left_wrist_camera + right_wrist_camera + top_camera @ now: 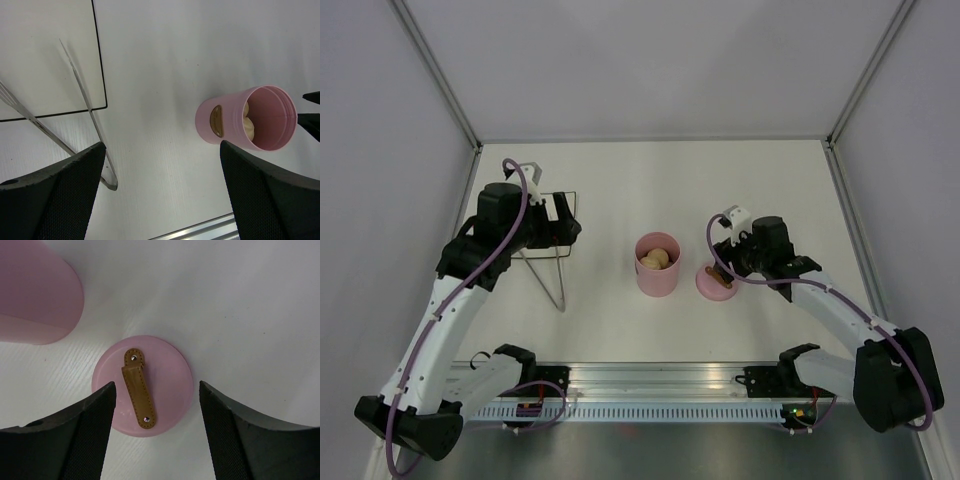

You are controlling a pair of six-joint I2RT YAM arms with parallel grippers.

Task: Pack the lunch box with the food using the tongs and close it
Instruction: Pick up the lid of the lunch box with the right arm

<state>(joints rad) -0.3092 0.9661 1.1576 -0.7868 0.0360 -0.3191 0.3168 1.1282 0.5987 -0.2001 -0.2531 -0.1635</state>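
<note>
The pink lunch box (658, 266) stands upright and uncovered mid-table, with round beige food balls (656, 259) inside. From the left wrist I see the lunch box (235, 122), its small brown tag and the food (249, 126). Its pink lid (714, 285) lies flat just right of it, brown strap up. My right gripper (724, 258) hovers over the lid (165, 375), open, one finger on each side of its strap. The silver tongs (548, 272) lie on the table at left; both arms of the tongs (86, 102) show. My left gripper (564, 228) is open and empty above their far ends.
A thin black rectangular frame sits on the table beside the tongs. An aluminium rail (660, 380) runs along the near edge between the arm bases. White walls enclose the table at the back and sides.
</note>
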